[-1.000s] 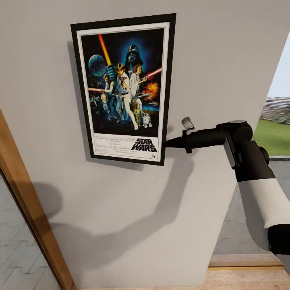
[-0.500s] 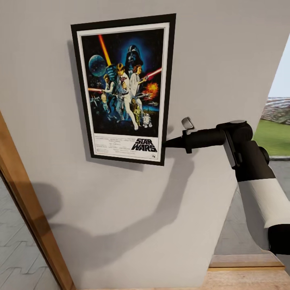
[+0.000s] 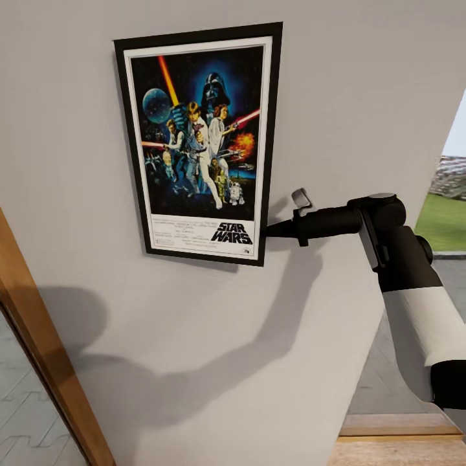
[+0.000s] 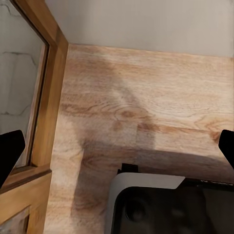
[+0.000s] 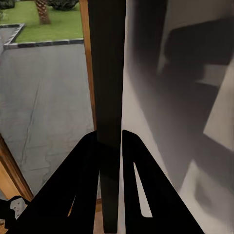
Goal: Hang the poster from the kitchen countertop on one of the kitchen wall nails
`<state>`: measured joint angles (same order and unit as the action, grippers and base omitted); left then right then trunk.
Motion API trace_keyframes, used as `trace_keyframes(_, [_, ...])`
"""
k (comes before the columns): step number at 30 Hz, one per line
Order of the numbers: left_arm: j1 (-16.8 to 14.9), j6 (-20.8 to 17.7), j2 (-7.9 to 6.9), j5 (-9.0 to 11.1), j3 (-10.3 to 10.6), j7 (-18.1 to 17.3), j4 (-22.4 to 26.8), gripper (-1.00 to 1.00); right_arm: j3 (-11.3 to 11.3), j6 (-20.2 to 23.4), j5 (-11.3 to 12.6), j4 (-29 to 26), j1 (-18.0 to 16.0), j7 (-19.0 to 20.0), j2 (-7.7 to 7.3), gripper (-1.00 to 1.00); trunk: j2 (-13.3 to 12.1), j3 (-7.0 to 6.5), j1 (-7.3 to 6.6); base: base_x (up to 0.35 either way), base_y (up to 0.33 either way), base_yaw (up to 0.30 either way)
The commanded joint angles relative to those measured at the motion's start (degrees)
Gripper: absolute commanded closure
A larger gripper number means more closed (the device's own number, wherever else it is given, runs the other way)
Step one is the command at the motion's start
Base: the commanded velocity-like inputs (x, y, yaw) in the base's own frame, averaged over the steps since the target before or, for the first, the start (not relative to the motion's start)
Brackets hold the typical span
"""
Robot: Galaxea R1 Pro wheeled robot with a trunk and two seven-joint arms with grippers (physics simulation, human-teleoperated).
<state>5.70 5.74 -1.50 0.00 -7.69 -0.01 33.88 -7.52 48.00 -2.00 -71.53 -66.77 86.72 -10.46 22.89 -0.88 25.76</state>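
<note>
Head view: the poster (image 3: 202, 144) is held just off the pale wall (image 3: 362, 84), upright and slightly tilted, as it was a second ago; it has shifted with the camera, sliding the wooden door frame (image 3: 45, 349) toward 7 o'clock. Hanging is not done yet, and no nail shows. The right gripper (image 3: 266, 230), at the frame's 4 o'clock corner, has its jaws pinching the black edge. The left gripper (image 4: 117, 146) has its jaws spread over wood floor (image 4: 146, 97).

Bright, sharp renders; soft arm shadow on the wall (image 3: 362, 97).
</note>
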Motion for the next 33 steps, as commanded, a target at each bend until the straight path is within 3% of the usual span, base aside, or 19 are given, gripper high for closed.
trace_keyframes(1, [0.03, 0.09, 0.01, 0.00, -0.04, 0.00, 0.05, -1.00, -0.04, 0.78, -0.19, -0.02, -0.03, 0.38, -0.05, 1.00, 0.03, 0.01, 0.02, 0.004, 0.000, 0.000])
trace_keyframes(33, [0.04, 0.12, 0.01, -0.01, -0.40, 0.01, 0.05, -1.00, 0.05, 0.80, -0.20, 0.16, 0.20, 0.21, -0.02, 1.00, 0.03, 0.01, 0.02, 0.000, 0.000, 0.000])
